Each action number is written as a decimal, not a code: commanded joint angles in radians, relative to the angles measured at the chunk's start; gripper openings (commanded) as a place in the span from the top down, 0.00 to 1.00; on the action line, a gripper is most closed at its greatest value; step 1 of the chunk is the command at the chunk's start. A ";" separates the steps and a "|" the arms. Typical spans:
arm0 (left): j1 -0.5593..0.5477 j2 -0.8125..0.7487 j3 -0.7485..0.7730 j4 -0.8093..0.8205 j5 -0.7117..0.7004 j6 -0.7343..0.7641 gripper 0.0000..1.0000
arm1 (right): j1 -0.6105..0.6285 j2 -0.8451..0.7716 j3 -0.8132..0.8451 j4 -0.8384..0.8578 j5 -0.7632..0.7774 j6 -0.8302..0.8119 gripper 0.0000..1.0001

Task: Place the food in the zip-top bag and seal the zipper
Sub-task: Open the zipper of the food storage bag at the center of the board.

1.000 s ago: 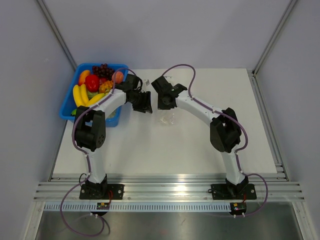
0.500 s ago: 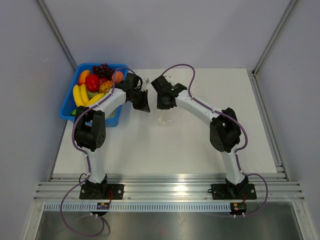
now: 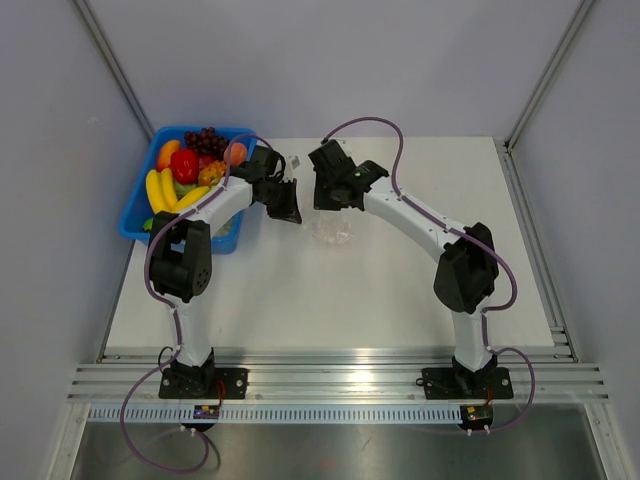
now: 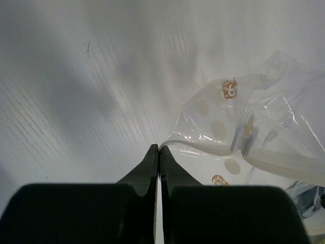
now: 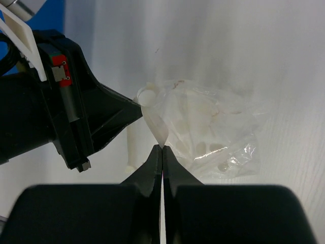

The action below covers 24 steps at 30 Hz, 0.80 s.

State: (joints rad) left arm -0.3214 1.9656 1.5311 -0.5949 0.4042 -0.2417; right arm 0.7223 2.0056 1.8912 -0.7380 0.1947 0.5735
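Observation:
The zip-top bag point(image 3: 334, 232) is a crinkly clear pouch at the table's middle back, held between both grippers. My left gripper point(image 4: 159, 148) is shut on the bag's left edge, where the whitish zipper strip point(image 4: 264, 160) runs off to the right. My right gripper point(image 5: 162, 147) is shut on a fold of the bag point(image 5: 213, 132) near its mouth. In the right wrist view the left gripper point(image 5: 138, 103) touches the bag's rim from the left. The peach-like food point(image 3: 236, 153) lies in the blue bin, behind the left gripper point(image 3: 295, 216). The bag holds no fruit.
The blue bin point(image 3: 135, 215) stands at the table's far left with bananas point(image 3: 158, 190), dark grapes point(image 3: 203, 138), a red fruit point(image 3: 184, 165) and other fruit. White walls and metal posts bound the table. Aluminium rails run along the near edge.
My right arm has swung its elbow to the right and turned its wrist over the bag. My left gripper has closed. The bag stays held between them.

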 commanded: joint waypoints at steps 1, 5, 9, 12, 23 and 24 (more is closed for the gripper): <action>0.005 0.007 0.000 0.020 0.008 0.005 1.00 | 0.014 -0.036 0.029 0.029 -0.040 0.002 1.00; 0.005 0.012 -0.005 0.018 -0.005 0.012 1.00 | 0.020 -0.050 0.006 0.057 -0.055 0.020 1.00; 0.007 0.022 -0.009 0.018 -0.011 0.015 1.00 | 0.020 -0.074 -0.024 0.074 -0.032 0.029 1.00; 0.007 0.021 -0.022 0.027 -0.008 0.018 1.00 | 0.020 -0.085 -0.044 0.078 -0.020 0.032 1.00; 0.007 0.010 0.003 0.011 0.007 0.016 0.75 | 0.020 -0.022 -0.046 0.052 -0.014 0.045 1.00; 0.007 0.013 0.014 0.001 0.005 0.015 0.72 | 0.019 -0.010 -0.041 0.042 -0.014 0.045 1.00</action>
State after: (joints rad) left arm -0.3214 1.9739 1.5101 -0.5858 0.4068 -0.2344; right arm 0.7284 1.9896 1.8236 -0.7002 0.1642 0.6060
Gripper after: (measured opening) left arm 0.248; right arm 0.010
